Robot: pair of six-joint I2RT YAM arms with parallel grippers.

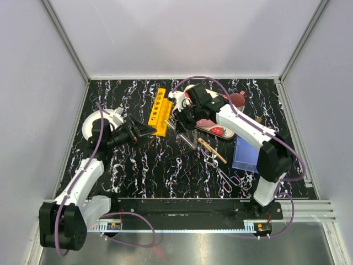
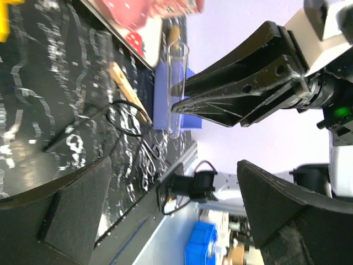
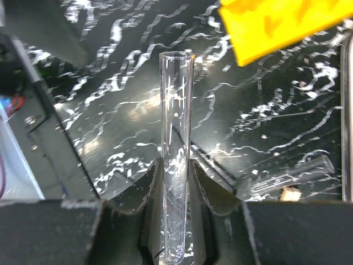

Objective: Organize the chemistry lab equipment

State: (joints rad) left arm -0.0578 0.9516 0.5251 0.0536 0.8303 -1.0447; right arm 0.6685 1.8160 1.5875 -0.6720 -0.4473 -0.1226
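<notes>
My right gripper (image 1: pixel 183 120) is shut on a clear glass tube (image 3: pixel 176 138) and holds it slanted above the table, right of the yellow holed rack (image 1: pixel 159 110). The rack's corner shows in the right wrist view (image 3: pixel 281 25). My left gripper (image 1: pixel 146 131) is open and empty, just left of the rack's near end, facing the right gripper. The left wrist view shows the held tube (image 2: pixel 177 72). A tan wooden clamp (image 1: pixel 212 150), another glass tube (image 1: pixel 187 140), thin black rods (image 1: pixel 185 160) and silvery forceps (image 1: pixel 223 176) lie on the table.
A strawberry-print tray (image 1: pixel 216 129) lies under the right arm. A blue open box lies at the right, a dark red cup (image 1: pixel 237 99) at the back right. A white ring-shaped object (image 1: pixel 101 120) sits at the left. Grey walls enclose the black marbled table (image 1: pixel 132 165).
</notes>
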